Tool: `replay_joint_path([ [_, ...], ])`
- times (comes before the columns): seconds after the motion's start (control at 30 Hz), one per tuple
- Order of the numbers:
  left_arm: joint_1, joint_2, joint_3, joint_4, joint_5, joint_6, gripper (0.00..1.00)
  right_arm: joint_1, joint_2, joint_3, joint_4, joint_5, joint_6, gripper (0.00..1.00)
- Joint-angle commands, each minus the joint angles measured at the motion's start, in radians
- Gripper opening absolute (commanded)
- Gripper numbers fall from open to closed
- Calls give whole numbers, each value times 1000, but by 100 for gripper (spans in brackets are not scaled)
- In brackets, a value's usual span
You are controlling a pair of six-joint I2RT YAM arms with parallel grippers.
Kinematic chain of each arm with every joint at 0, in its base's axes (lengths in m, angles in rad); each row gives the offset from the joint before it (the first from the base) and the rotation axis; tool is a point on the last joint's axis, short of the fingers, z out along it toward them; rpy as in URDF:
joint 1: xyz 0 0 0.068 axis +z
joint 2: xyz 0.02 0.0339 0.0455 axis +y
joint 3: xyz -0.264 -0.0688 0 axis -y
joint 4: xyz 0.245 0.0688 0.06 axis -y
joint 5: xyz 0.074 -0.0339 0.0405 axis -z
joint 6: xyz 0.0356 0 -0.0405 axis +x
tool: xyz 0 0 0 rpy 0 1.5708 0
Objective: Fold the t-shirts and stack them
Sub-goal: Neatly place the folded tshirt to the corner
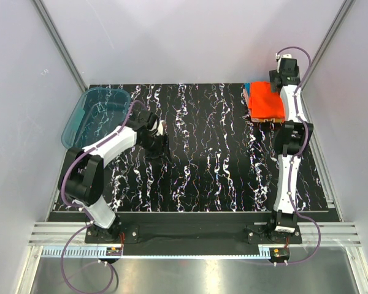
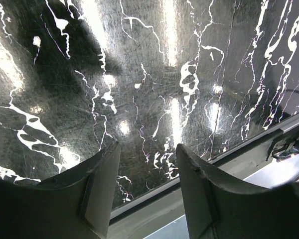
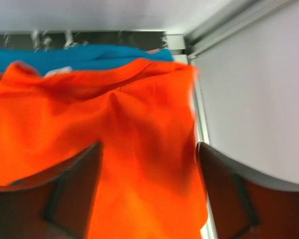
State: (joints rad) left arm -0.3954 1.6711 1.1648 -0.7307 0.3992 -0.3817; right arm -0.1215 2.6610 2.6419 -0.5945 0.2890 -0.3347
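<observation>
A glossy black counter (image 1: pixel 202 153) veined with white marbling sits between plain pale walls (image 1: pixel 190 37) framed by aluminium rails (image 1: pixel 61 49). A translucent teal plastic tub (image 1: pixel 86 119) with rounded corners stands at the far left corner, overhanging the counter's edge. At the far right corner, a soft, creased orange-red t-shirt (image 1: pixel 265 101) lies on a teal blue t-shirt (image 3: pixel 89 55). The right pincer (image 3: pixel 149 147) is spread just over the orange cloth. The left pincer (image 2: pixel 148 148) is spread above bare counter.
</observation>
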Motion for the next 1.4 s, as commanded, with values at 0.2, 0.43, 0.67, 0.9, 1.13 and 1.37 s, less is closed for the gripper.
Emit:
replay_joint_path([
  [0.2,-60,-82,55,-42,-40,-16,55,-29,-78,70,167,125,68,100],
  [0.43,-102,-204,33,-4,-46,-60,55,-23,-285,3,-72,15,242,100],
  [0.67,-106,-388,-128,187,-14,-140,57,-13,-813,-547,-166,-246,454,100],
  [0.9,-106,-667,-347,404,87,-200,63,-4,-1223,-1054,-144,-606,663,100],
  [1.13,-105,-920,-578,608,69,-324,71,255,-1469,-1627,210,-656,899,100],
  [1.37,-103,-1169,-847,817,10,-471,77,385,-1791,-2204,655,-565,1215,99],
])
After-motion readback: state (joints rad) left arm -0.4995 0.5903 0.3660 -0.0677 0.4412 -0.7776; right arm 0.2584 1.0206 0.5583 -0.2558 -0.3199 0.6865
